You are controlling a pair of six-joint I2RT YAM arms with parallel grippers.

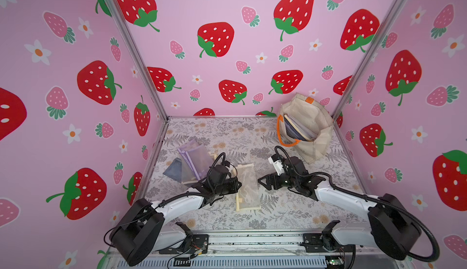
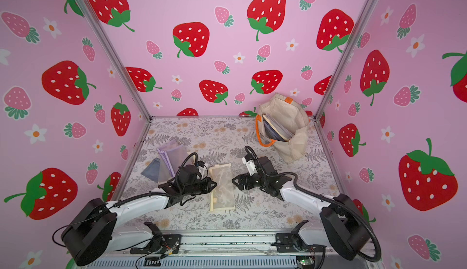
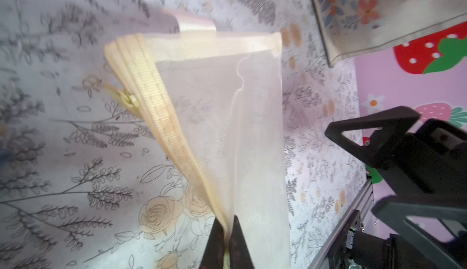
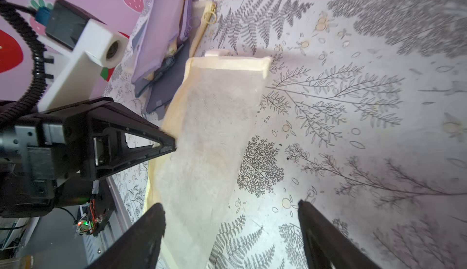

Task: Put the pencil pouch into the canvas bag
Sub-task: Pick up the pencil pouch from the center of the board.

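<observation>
Pencil pouch [image 3: 227, 129] edge sits pinched in left claw [image 3: 227, 219]; right claw [image 4: 228, 204] gapes wide, holding nothing.

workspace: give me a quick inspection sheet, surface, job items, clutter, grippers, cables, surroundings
surface: table under a grey floral cover, flat, no spills seen
job's things: cream mesh pencil pouch lies mid-table, its zip edge lifted; canvas bag stands open at the far right corner with books inside
clutter: purple pouches and a grey pouch piled at the left
grippers: left gripper shut on the pencil pouch's zip edge; right gripper open, holding nothing, at the pouch's other side
cables: black cables loop over each wrist; loose wires at the base rail
surroundings: pink strawberry-print walls on three sides
</observation>
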